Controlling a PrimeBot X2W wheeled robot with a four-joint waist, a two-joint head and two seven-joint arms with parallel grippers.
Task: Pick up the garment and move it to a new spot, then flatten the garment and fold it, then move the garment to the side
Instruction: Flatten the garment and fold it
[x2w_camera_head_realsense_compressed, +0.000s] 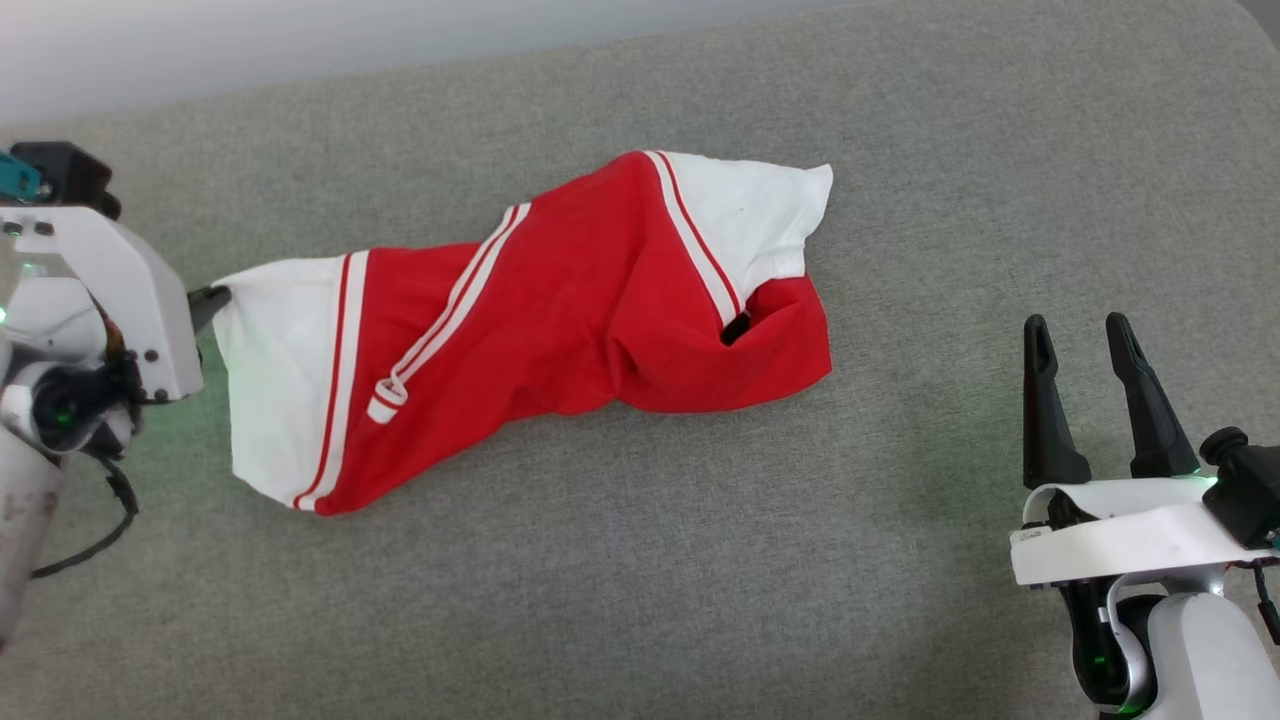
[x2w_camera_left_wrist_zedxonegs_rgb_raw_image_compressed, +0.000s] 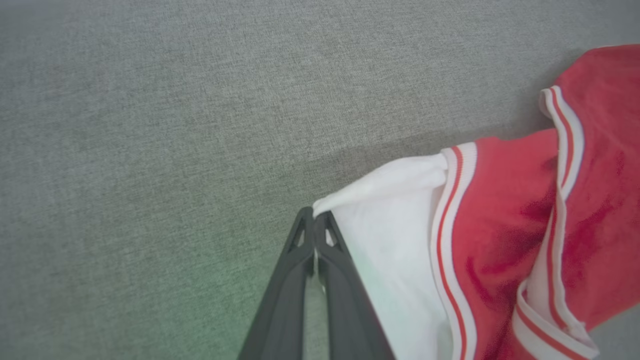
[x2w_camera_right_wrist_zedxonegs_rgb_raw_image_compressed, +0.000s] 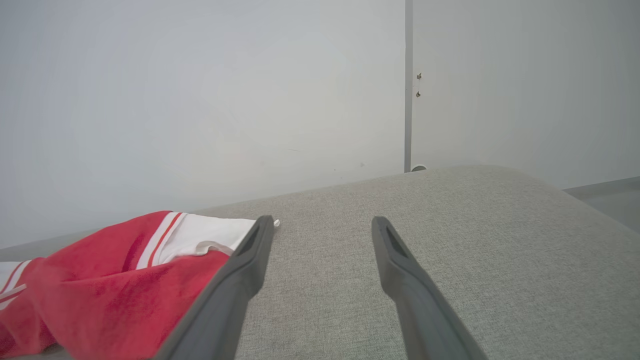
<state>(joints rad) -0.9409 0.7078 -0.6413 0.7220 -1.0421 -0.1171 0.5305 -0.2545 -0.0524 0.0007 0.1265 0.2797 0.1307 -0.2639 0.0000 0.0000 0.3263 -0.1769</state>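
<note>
The garment (x2w_camera_head_realsense_compressed: 560, 310) lies crumpled across the grey cushion, red in the middle with white panels at both ends and thin red-and-white stripes. My left gripper (x2w_camera_head_realsense_compressed: 212, 300) is at its left white corner, shut on that corner of cloth. In the left wrist view the two dark fingers of the left gripper (x2w_camera_left_wrist_zedxonegs_rgb_raw_image_compressed: 315, 216) press together on the white hem of the garment (x2w_camera_left_wrist_zedxonegs_rgb_raw_image_compressed: 400, 235). My right gripper (x2w_camera_head_realsense_compressed: 1080, 335) stands open at the lower right, well clear of the cloth. The right wrist view has the right gripper (x2w_camera_right_wrist_zedxonegs_rgb_raw_image_compressed: 322, 225) with the garment (x2w_camera_right_wrist_zedxonegs_rgb_raw_image_compressed: 115, 280) to its left.
The grey fabric surface (x2w_camera_head_realsense_compressed: 900, 560) spreads widely around the garment, with free room in front and to the right. A pale wall (x2w_camera_right_wrist_zedxonegs_rgb_raw_image_compressed: 200, 100) rises behind its far edge, and the cushion's rounded right end (x2w_camera_right_wrist_zedxonegs_rgb_raw_image_compressed: 550, 190) drops toward the floor.
</note>
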